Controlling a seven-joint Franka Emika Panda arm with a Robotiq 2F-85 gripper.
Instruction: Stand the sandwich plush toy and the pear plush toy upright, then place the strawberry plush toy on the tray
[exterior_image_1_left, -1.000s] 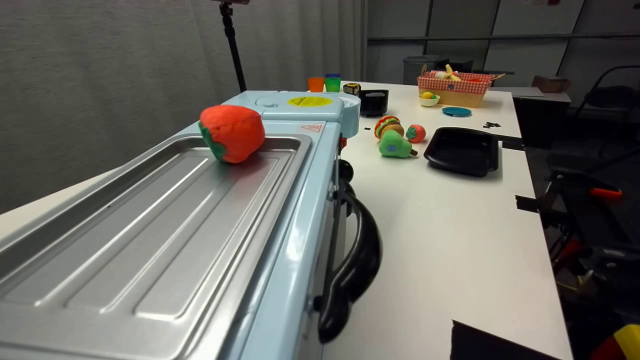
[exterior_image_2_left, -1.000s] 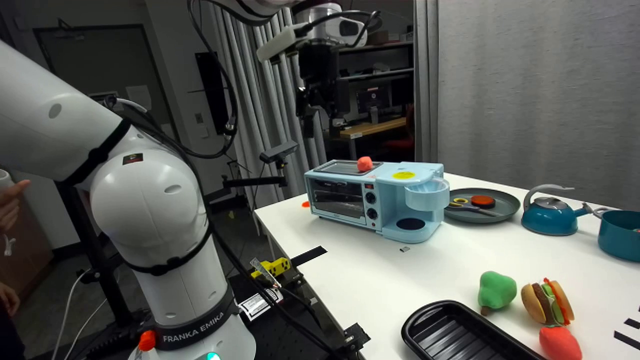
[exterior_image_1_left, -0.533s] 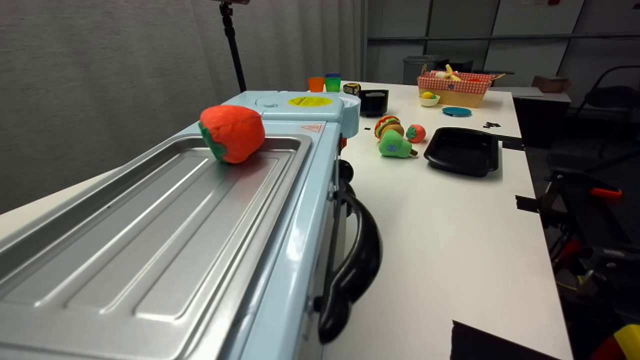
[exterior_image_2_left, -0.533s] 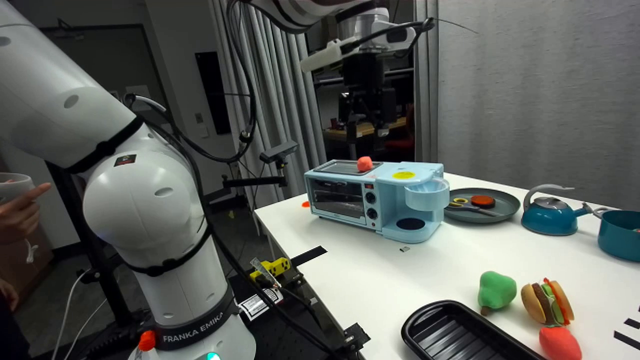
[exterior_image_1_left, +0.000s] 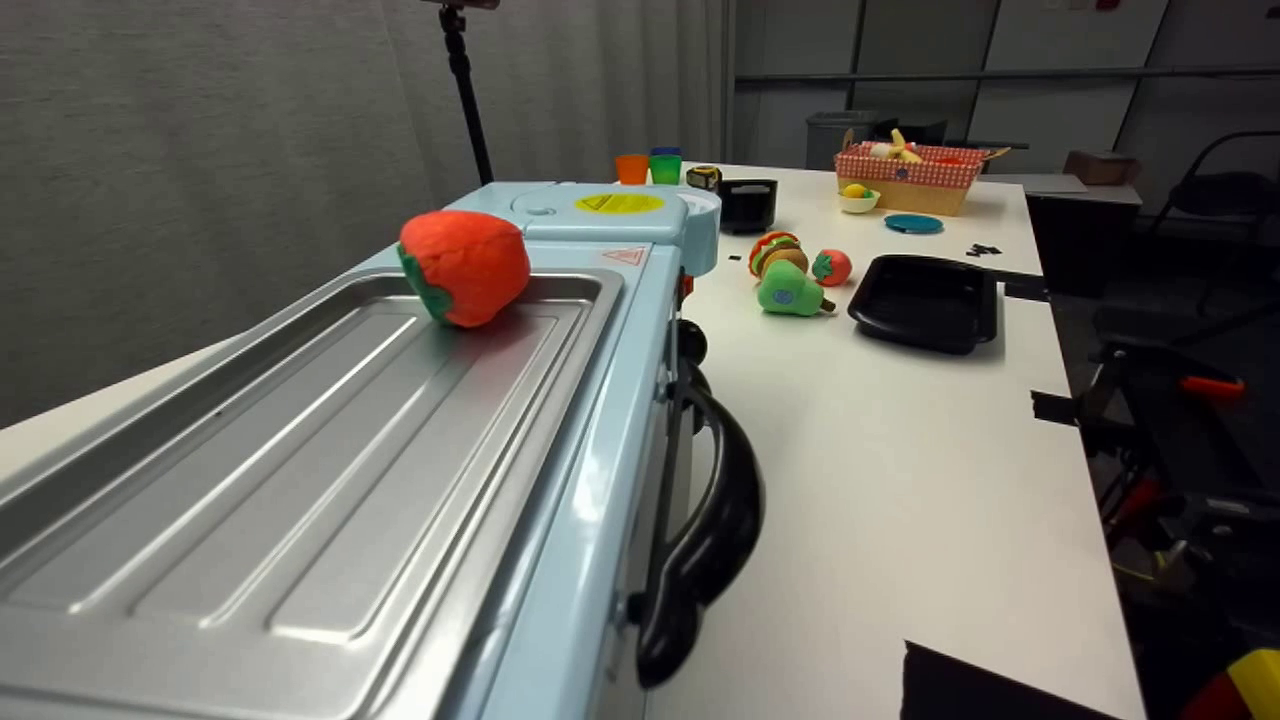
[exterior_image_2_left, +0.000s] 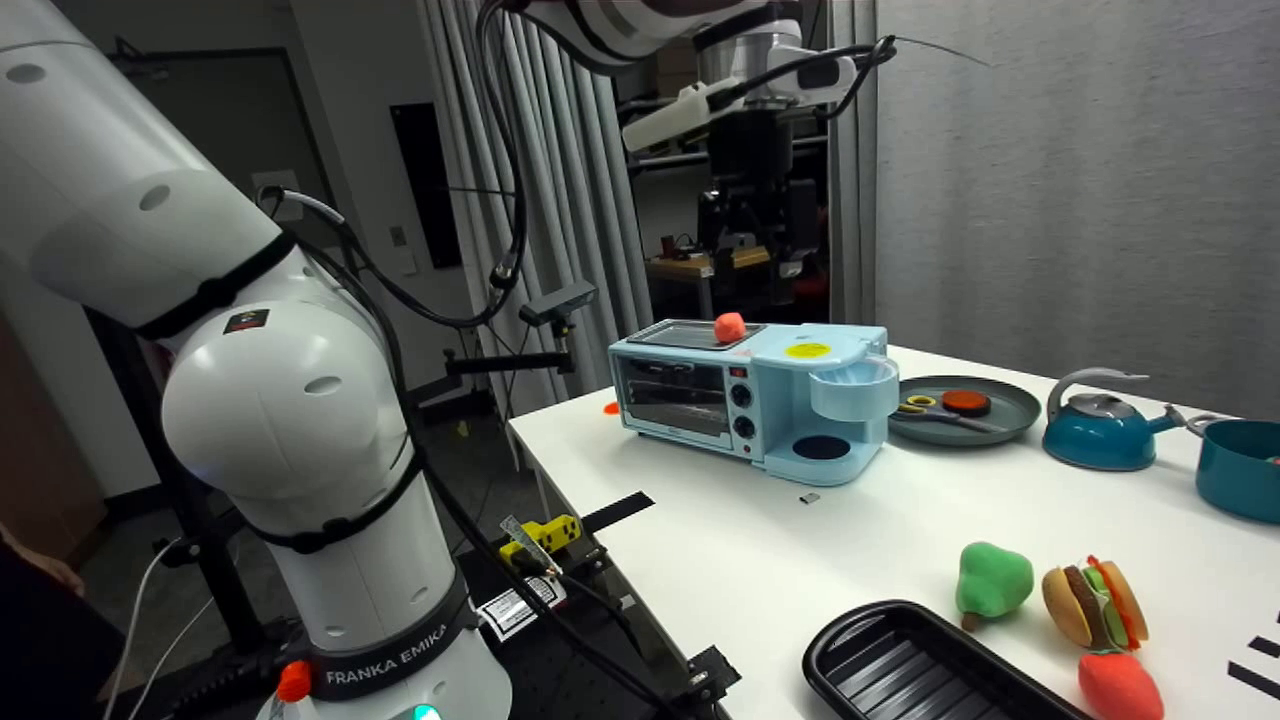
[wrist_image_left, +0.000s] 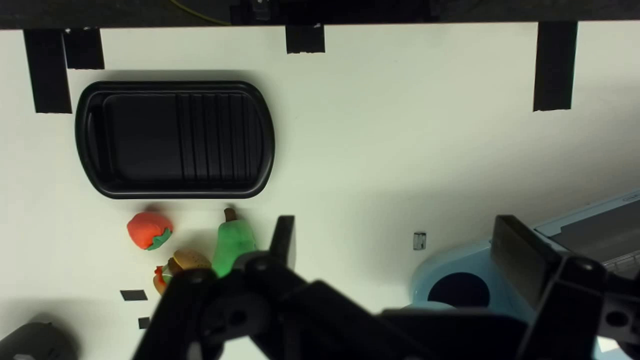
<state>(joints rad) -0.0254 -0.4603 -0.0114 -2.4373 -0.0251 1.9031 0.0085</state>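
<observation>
The sandwich plush toy (exterior_image_2_left: 1095, 605) lies on its side, layers on edge. Beside it the pear plush toy (exterior_image_2_left: 993, 580) is lying down too, its stem pointing toward the tray (wrist_image_left: 175, 195). Close to the sandwich rests the strawberry plush toy (wrist_image_left: 148, 230), on the white table just outside the tray's long side. My gripper (wrist_image_left: 395, 230) is wide open with nothing between its fingers. In an exterior view the gripper (exterior_image_2_left: 755, 270) hangs high over the blue oven, well away from the toys. Its left finger covers part of the sandwich and pear in the wrist view.
A light blue oven with coffee maker (exterior_image_2_left: 750, 400) stands below the gripper, with a larger red-orange plush (exterior_image_1_left: 465, 265) on its metal top. A pan (exterior_image_2_left: 1000, 430), a teal kettle (exterior_image_2_left: 1105, 435) and a pot (exterior_image_2_left: 1240, 470) line the far side. A basket (exterior_image_1_left: 905, 185) stands farther off.
In an exterior view the arm has swung to the right and come slightly lower, bringing the open gripper along. The toys and tray stay put. A person's hand at the left has dropped away.
</observation>
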